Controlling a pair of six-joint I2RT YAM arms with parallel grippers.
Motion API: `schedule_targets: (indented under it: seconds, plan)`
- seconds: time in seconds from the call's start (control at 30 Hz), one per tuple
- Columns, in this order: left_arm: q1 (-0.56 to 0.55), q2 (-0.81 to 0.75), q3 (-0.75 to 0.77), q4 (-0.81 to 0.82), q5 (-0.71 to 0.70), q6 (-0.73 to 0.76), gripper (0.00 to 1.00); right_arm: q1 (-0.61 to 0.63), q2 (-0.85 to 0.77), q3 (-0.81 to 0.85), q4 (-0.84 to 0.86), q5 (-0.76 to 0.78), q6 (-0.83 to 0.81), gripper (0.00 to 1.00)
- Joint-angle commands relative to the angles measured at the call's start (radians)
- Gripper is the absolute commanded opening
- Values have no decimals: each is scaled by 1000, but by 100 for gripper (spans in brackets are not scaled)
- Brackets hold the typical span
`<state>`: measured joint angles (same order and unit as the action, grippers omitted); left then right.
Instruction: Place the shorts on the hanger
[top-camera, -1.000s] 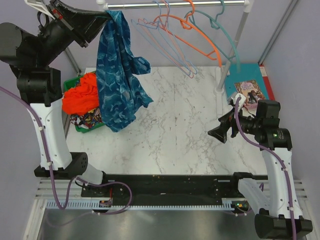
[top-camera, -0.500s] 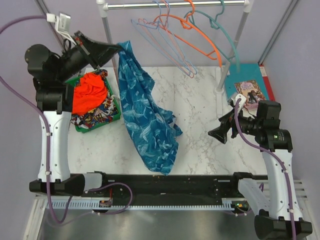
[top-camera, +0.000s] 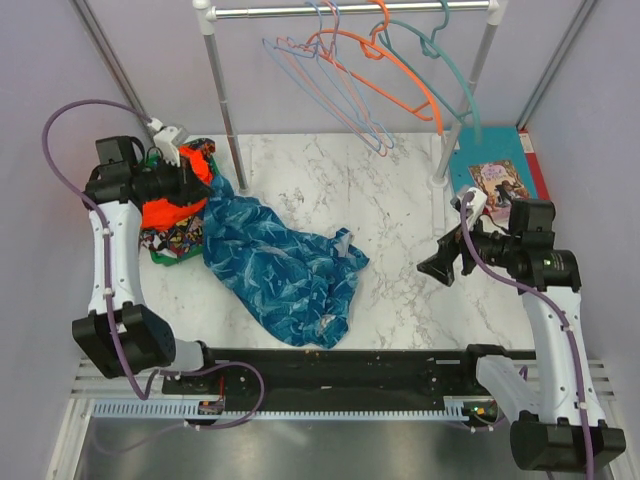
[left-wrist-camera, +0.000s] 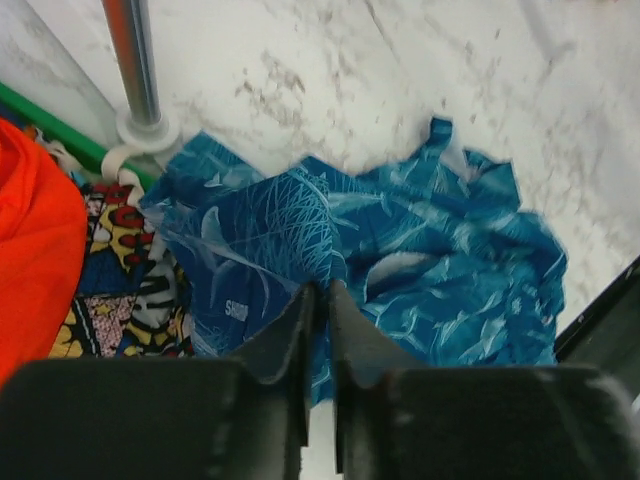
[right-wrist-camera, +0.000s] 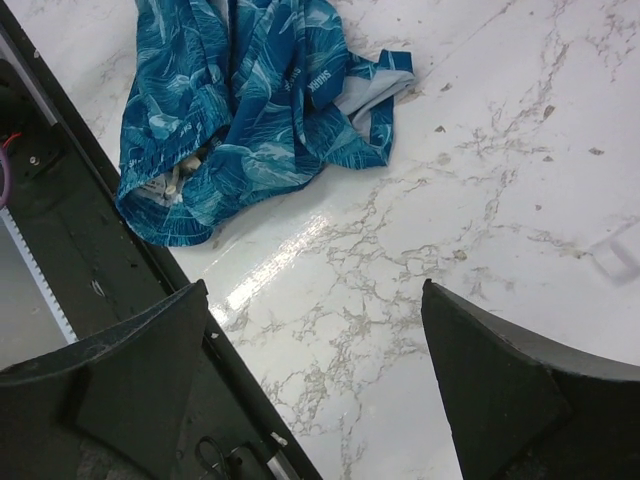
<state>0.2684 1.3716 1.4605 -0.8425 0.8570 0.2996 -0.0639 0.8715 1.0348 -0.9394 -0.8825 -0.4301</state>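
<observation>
The dark-blue shorts (top-camera: 280, 265) with a teal print lie crumpled on the marble table, left of centre, one corner raised. My left gripper (top-camera: 207, 186) is shut on that upper left corner, next to the bin. In the left wrist view the fingers (left-wrist-camera: 320, 292) pinch the fabric of the shorts (left-wrist-camera: 430, 260). My right gripper (top-camera: 440, 266) is open and empty above the table's right side; the right wrist view shows it (right-wrist-camera: 312, 290) with the shorts (right-wrist-camera: 240, 100) far off. The thin pale blue hanger (top-camera: 348, 98) hangs on the rail.
A green bin (top-camera: 158, 255) with an orange garment (top-camera: 170, 205) and printed cloth stands at the left. The rack's poles (top-camera: 222, 100) (top-camera: 462, 120) stand on the table. Pink, orange (top-camera: 400, 70) and teal (top-camera: 455, 75) hangers share the rail. A book (top-camera: 497, 180) lies at the right.
My left arm has come down from beside the rail towards the table with the shorts. The shorts, hanging before, now lie spread on the table. The right arm has hardly moved.
</observation>
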Motion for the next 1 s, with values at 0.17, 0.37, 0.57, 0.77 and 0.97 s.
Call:
schedule_targets:
  seconds: [0.17,0.37,0.57,0.77,0.97]
  plan:
    - [-252,-81,-37,-351,-114,674,69,7,149,25,-71,-69,-105,90]
    - [-698,-148,-158,-230,-286,607,88,41,187,45,-125,8,-170,89]
    - [-932,47,-181,-121,-423,569,86,45,161,60,-159,60,-193,91]
    - [-983,168,-227,8,-493,558,87,45,135,56,-193,57,-203,91]
    - [-1061,219,-296,-6,-509,573,77,45,113,70,-222,57,-219,91]
